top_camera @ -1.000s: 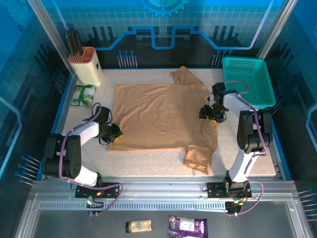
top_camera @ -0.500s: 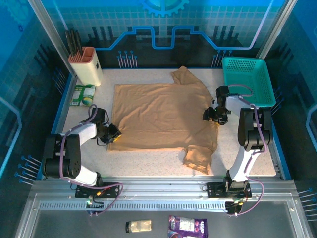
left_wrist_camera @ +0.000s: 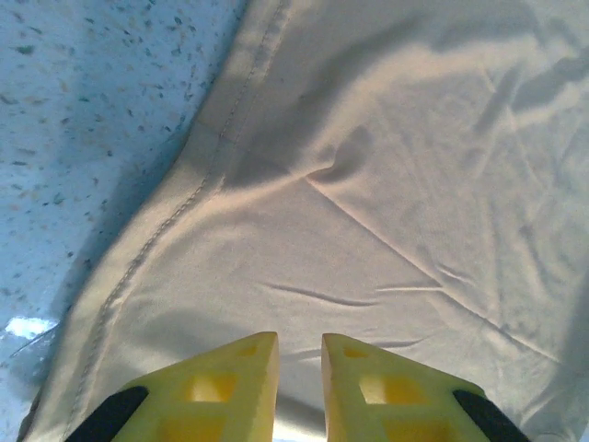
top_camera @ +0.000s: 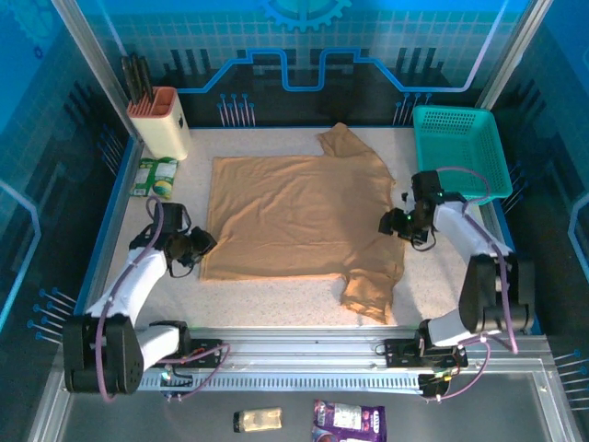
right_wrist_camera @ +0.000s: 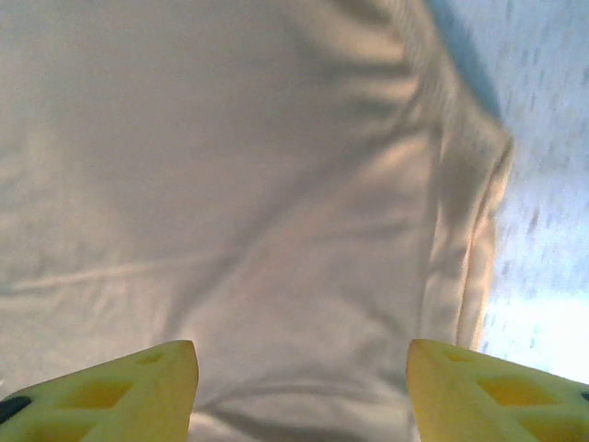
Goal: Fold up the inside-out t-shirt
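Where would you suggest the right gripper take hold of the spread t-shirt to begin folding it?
Probably the right-hand edge of the t-shirt, approached from the bare table on that side. It lies flat, so only its rim gives a lip to pinch, and the open right gripper is just inside it.

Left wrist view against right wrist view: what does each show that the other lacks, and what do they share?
Left wrist view: the left gripper, fingers a narrow gap apart, above the stitched hem of the t-shirt, with the table on the left. Right wrist view: the right gripper, fingers wide apart, with the shirt's edge and the table on the right. Both: tan fabric beneath yellow fingers.
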Controlling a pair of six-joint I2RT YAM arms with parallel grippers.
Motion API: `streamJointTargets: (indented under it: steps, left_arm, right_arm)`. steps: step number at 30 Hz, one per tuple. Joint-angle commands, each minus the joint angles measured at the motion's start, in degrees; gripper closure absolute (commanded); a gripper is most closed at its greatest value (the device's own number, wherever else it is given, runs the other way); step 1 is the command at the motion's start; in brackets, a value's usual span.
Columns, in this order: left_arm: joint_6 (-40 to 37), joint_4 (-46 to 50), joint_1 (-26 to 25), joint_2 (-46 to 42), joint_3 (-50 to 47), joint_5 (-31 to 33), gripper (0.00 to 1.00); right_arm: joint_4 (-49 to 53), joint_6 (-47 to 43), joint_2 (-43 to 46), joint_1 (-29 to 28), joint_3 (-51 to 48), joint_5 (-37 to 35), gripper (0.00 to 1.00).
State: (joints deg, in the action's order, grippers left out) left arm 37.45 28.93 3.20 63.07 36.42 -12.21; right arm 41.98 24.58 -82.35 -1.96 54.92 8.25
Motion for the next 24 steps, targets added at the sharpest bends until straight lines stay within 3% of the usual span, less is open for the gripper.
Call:
streamJointTargets:
  steps: [1,10,14,18,24]
  left_arm:
    - [1.6,6.4,0.4,-5.7,-2.8,2.7,0.78]
    - [3.7,5.2,0.4,-8.6,-6.2,0.7,0.78]
    - [3.3,4.8,0.4,-8.6,-6.7,1.1,0.78]
    - [4.0,3.6,0.4,-8.6,-7.5,1.0,0.78]
    - [5.1,2.9,0.5,-9.1,-8.8,0.4,0.78]
  right_arm:
    - [5.6,7.3,7.8,-2.6,-7.3,3.0,0.38]
    - [14.8,28.4,25.9,-14.2,-19.3,-0.6,0.47]
    - [16.9,39.4,30.6,-18.9,-22.9,-3.2,0.59]
    - [14.0,49.3,30.6,-23.0,-27.6,-2.1,0.67]
    - [13.5,58.5,25.7,-28.9,-28.8,-4.4,0.69]
